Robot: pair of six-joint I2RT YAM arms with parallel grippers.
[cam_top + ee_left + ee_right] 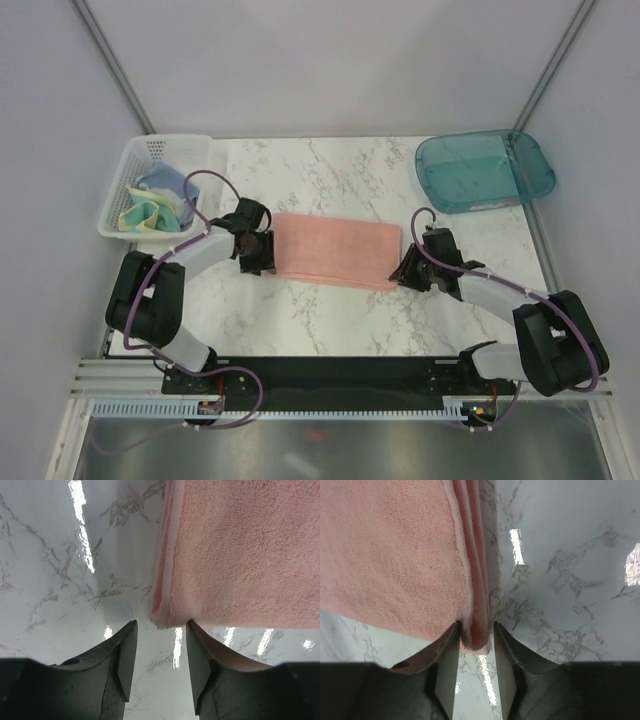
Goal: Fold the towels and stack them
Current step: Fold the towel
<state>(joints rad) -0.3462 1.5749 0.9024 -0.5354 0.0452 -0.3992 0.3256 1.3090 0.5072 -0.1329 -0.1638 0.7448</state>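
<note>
The salmon-pink towel [335,250] lies folded into a long flat rectangle in the middle of the marble table. My left gripper [262,252] is at its left end, low over the table. In the left wrist view the jaws [161,626] stand open, and the towel's corner [240,555] sits just past the fingertips. My right gripper [403,268] is at the right end, open [476,627], with the towel's layered edge [395,555] reaching between the fingertips and touching one finger. The pale-yellow towel [145,212] and the grey-blue towel [160,182] lie crumpled in the basket.
A white slotted basket [150,145] stands at the back left beside the left arm. A translucent teal tray [485,170] sits at the back right. Grey walls close in the table on three sides.
</note>
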